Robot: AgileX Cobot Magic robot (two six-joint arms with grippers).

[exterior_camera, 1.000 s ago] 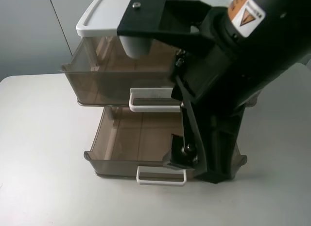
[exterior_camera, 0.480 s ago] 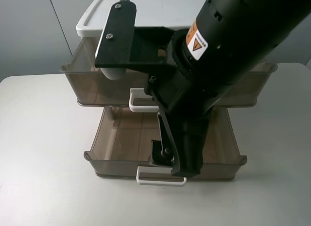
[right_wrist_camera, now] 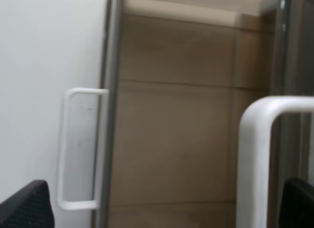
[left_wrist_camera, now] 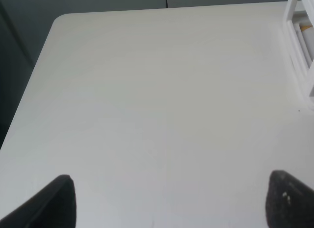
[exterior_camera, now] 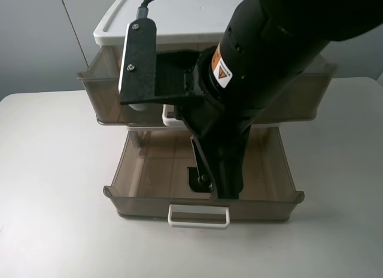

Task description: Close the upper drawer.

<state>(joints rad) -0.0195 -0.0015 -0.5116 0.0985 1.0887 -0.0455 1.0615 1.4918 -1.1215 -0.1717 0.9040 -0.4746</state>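
Since a second ago the upper drawer [exterior_camera: 103, 98] is sitting farther back under the white top [exterior_camera: 114, 24], though it is still sticking out. I'm judging the push unfinished, so I'm aiming to keep pressure centred by the white handle [right_wrist_camera: 255, 144] and to drive straight toward the far side. Right gripper [right_wrist_camera: 164, 202] is hanging with fingers spread wide, just near of that drawer front, over the lower drawer [exterior_camera: 137, 205].

Matte white surface [exterior_camera: 48, 188] with a rounded far-left corner, plain grey panelled wall [exterior_camera: 30, 39] behind its far edge, thin dark seam [exterior_camera: 72, 27] between panels, soft even light, faint shadows.
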